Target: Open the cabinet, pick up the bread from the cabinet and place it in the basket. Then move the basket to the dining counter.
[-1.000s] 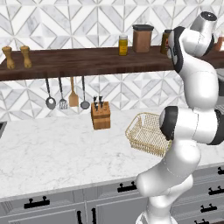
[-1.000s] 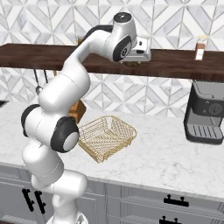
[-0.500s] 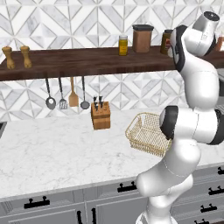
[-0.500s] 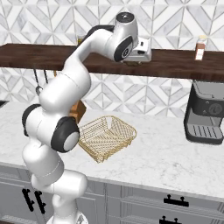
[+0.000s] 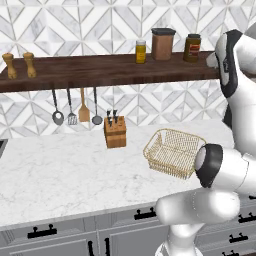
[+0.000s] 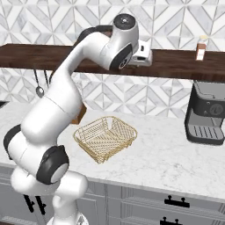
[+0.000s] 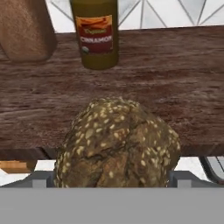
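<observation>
Sweeping the hand view from the left: beyond the fingers and off to their left stands a brown canister (image 7: 24, 28) on the wooden shelf (image 7: 175, 65). Just left of straight ahead, farther back on that shelf, is the cinnamon jar (image 7: 96, 33).

Dead centre is the bread (image 7: 116, 144), a seeded dark lump sitting right between the fingers and spanning the whole gap. My gripper (image 7: 113, 180) stands about as wide as it goes. I cannot tell whether the fingers are pressing the loaf or merely flanking it, nor whether it rests on the shelf's front edge or hangs free.

So I'd confirm the hold first: close gently until the fingers seat on the loaf's widest part, squarely on both sides, since a rounded crust could roll out of a lopsided pinch. Then I'd draw straight back toward me, away from the jar and canister, before going down.

The basket (image 6: 105, 138) waits on the marble worktop (image 6: 176, 158), well below the fingers and to their left in the right base view. I'd bring the fingers over its middle, lower inside the rim, and only then let go.
</observation>
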Controlling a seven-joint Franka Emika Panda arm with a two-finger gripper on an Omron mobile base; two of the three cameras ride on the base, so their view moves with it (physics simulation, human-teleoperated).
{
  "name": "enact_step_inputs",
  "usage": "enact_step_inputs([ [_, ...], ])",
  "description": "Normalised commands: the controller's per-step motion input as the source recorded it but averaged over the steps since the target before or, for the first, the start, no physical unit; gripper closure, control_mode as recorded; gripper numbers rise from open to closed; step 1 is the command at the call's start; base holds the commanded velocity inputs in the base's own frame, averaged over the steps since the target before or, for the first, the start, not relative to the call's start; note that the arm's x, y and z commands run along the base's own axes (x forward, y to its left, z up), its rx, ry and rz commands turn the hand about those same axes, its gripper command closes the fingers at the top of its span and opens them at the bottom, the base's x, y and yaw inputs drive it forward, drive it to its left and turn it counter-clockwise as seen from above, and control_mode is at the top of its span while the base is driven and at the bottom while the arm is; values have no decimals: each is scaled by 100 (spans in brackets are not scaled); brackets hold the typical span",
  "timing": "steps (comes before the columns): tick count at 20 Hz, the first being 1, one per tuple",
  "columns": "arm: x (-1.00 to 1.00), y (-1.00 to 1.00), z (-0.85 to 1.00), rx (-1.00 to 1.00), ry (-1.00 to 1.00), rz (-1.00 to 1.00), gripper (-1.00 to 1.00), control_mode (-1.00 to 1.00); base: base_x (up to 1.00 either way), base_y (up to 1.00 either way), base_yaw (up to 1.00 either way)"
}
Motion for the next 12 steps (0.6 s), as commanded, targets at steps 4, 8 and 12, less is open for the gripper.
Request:
enact_step_inputs([
  [4,-100,37,-5,0,-7,0,100,-100,0,0,0],
  [8,-100,49,-22,0,-1,0,100,-100,0,0,0],
  [12,-100,70,-45,0,1,-6,100,-100,0,0,0],
])
